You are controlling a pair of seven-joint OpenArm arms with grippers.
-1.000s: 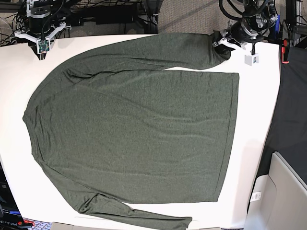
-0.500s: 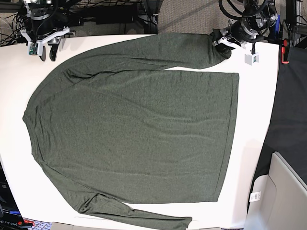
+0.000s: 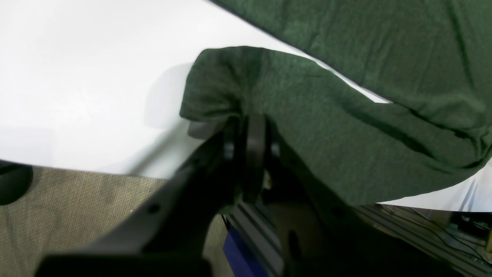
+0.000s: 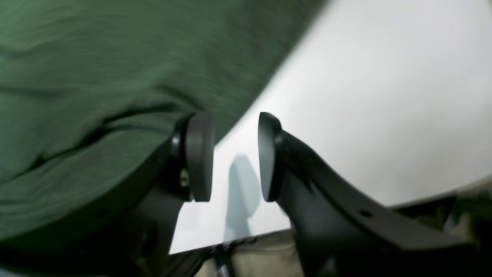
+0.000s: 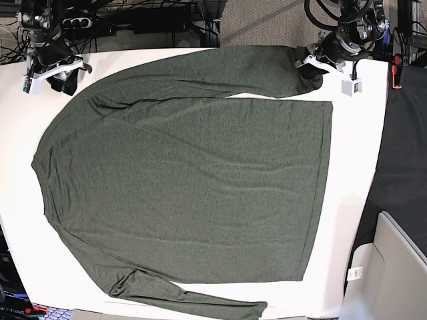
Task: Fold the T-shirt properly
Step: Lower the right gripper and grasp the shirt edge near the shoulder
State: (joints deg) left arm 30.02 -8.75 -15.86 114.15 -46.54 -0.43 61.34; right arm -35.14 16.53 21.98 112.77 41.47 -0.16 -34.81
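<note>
Since 1 second ago the right gripper (image 4: 230, 156) has spread its jaws and swung toward the shoulder near the table's (image 5: 353, 167) far corner, empty; left gripper (image 3: 246, 134) stays clenched on the T-shirt's (image 5: 193, 173) sleeve cuff (image 3: 215, 84), ready to fold it inward.

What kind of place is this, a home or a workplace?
Most likely a robotics lab or workshop, not a home. A T-shirt lies spread on a plain white table between two robot arms, the left gripper and right gripper, with cables bundled behind the table.
</note>
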